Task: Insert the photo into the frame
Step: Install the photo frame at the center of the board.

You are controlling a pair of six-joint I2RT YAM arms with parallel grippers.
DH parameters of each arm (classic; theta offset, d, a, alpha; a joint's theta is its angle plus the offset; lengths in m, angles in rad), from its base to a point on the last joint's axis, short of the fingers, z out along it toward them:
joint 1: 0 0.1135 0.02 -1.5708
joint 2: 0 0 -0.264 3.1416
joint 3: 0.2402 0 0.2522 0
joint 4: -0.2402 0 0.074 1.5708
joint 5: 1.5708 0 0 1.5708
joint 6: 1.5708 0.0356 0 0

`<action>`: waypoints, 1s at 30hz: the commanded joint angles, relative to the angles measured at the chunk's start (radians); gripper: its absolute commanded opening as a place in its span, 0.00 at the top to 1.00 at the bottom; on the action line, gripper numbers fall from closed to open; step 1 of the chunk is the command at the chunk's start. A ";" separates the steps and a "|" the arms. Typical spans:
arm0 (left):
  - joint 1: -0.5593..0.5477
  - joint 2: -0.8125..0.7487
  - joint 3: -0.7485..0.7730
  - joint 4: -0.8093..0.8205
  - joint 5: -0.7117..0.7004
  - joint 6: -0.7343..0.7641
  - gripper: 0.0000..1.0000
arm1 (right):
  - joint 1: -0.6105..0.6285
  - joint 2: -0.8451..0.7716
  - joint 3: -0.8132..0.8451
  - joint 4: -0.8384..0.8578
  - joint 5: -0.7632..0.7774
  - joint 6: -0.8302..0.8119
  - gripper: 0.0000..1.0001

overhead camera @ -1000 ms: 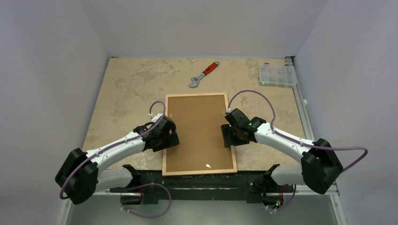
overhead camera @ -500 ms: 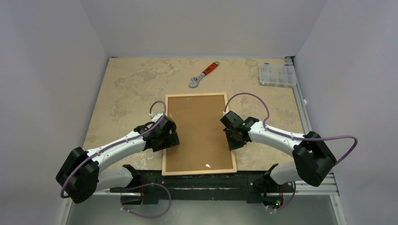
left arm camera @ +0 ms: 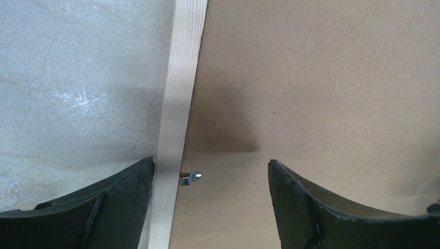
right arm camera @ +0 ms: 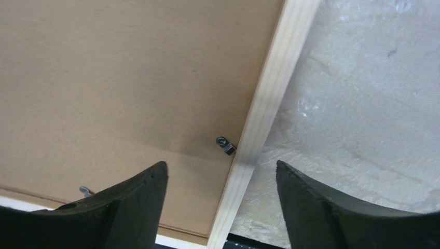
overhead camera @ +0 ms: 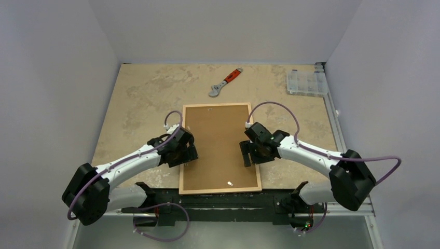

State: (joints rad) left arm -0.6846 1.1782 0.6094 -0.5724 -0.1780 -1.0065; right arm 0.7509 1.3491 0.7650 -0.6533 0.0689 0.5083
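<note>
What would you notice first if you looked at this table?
The big brown backing board sits in its light wood frame, lying flat in the middle of the table. The left gripper and right gripper hang open over its two long sides, each near a small metal clip. An orange-handled wrench lies at the far edge.

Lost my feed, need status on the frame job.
Open: left gripper, right gripper, each over a frame rail by a clip. Frame back-up, board in; photo not in view. Wrench and box at far edge.
</note>
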 commanded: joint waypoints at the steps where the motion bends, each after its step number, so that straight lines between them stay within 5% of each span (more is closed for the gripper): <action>1: 0.030 -0.018 0.035 -0.006 0.015 0.017 0.22 | 0.002 -0.056 0.026 0.050 -0.041 -0.008 0.18; 3: 0.047 -0.016 0.030 0.001 0.021 0.021 0.22 | -0.004 -0.039 0.040 0.050 -0.042 -0.010 0.08; 7: 0.064 -0.002 0.008 0.055 0.044 0.025 0.22 | -0.027 0.013 0.061 0.065 -0.064 -0.015 0.02; 18: 0.053 0.143 0.065 0.114 0.108 0.045 0.27 | -0.338 0.083 0.126 0.130 -0.287 -0.092 0.03; 30: -0.044 0.322 0.214 0.134 0.167 0.074 0.29 | -0.435 0.197 0.166 0.151 -0.286 -0.112 0.03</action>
State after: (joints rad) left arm -0.6937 1.4445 0.7788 -0.5129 -0.0818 -0.9382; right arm 0.3340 1.5448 0.9211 -0.5159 -0.2050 0.4202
